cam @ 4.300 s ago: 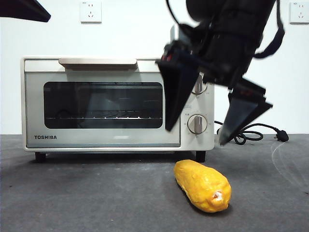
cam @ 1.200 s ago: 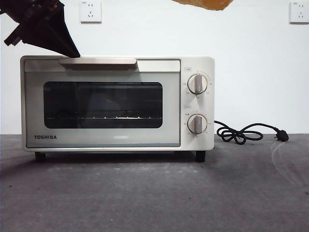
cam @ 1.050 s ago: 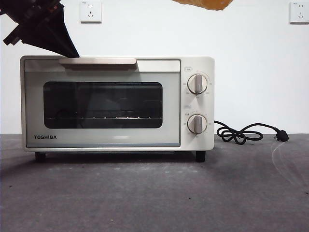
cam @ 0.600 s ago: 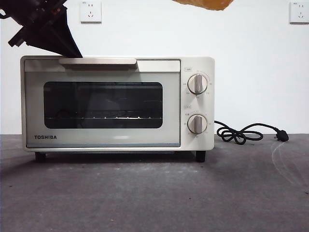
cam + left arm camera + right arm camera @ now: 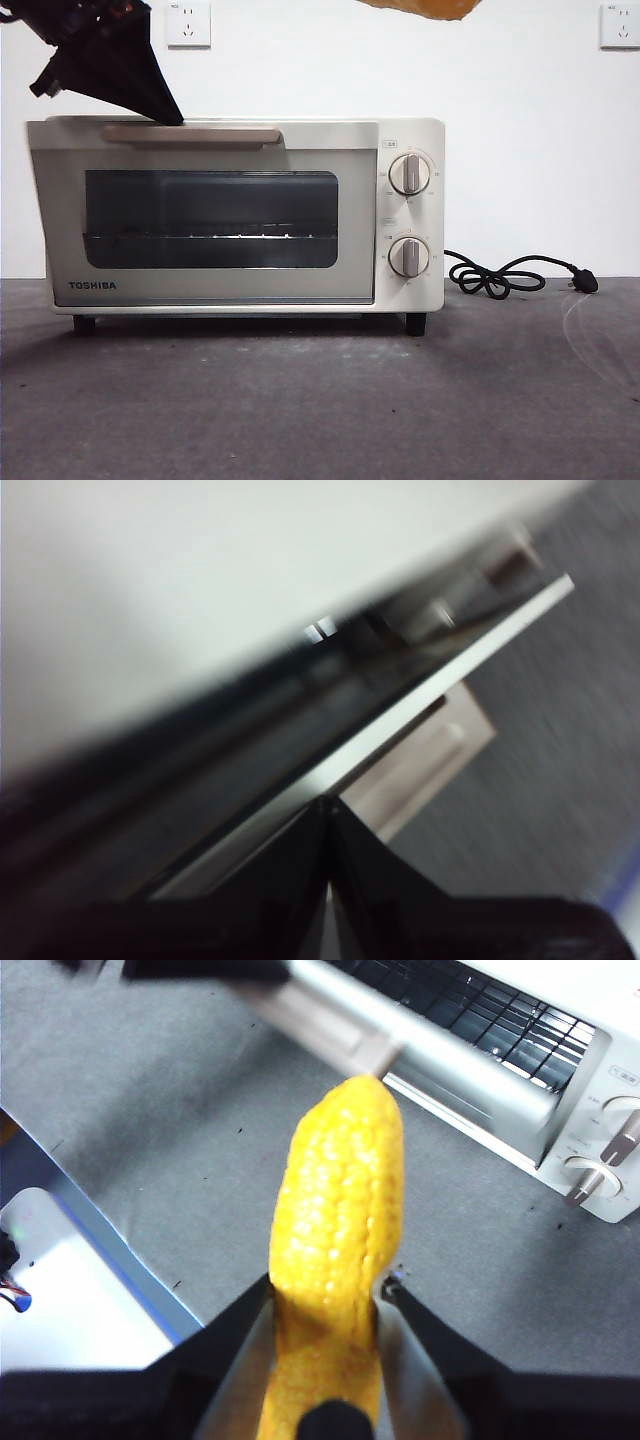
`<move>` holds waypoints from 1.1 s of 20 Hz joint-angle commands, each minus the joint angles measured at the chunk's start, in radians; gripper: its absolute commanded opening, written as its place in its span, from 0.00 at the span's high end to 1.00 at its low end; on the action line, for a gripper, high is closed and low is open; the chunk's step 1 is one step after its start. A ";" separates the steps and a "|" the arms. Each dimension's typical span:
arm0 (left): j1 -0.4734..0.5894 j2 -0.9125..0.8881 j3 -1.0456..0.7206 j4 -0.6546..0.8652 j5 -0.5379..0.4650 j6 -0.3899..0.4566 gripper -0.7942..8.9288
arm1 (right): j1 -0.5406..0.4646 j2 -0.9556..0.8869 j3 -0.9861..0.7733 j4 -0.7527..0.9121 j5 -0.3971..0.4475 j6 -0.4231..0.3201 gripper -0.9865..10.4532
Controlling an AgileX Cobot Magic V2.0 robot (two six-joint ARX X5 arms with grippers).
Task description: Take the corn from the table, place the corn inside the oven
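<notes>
1. Front view: the oven [image 5: 235,215] stands on the dark grey surface [image 5: 320,400], its door [image 5: 205,225] tipped slightly out at the top.
2. At the upper left of that view the left gripper [image 5: 160,112] reaches down, its black tip touching the top edge of the door by the beige handle [image 5: 190,134].
3. Left wrist view: the left gripper [image 5: 328,815] has its jaws pressed together into a single point, resting against the door's edge just beside the handle [image 5: 420,770]; a dark gap shows between the door and the oven body [image 5: 200,600]. The picture is blurred.
4. Right wrist view: the right gripper [image 5: 325,1300] pinches the corn [image 5: 335,1260] between its jaws, near the cob's lower part, with the yellow cob pointing away from the wrist.
5. The corn is held in the air, well above the surface [image 5: 150,1130] and in front of the oven [image 5: 520,1070], whose rack shows through the door opening.
6. In the front view only an orange sliver of the corn [image 5: 425,8] shows at the top edge, above the oven's right half.
7. A black power cord [image 5: 515,275] lies on the surface to the right of the oven, and two knobs [image 5: 408,215] sit on its right panel.
</notes>
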 commanded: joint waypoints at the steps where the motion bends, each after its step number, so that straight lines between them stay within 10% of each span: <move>1: -0.020 0.035 -0.036 -0.067 -0.040 0.023 0.92 | 0.001 0.000 0.000 0.005 0.000 -0.010 0.92; 16: -0.258 -0.232 -0.036 -0.229 -0.047 -0.006 0.92 | 0.002 0.001 0.000 0.030 -0.004 -0.019 0.92; 22: -0.265 -0.497 -0.036 -0.261 -0.274 -0.069 0.92 | 0.010 0.014 0.000 0.182 -0.087 -0.063 0.92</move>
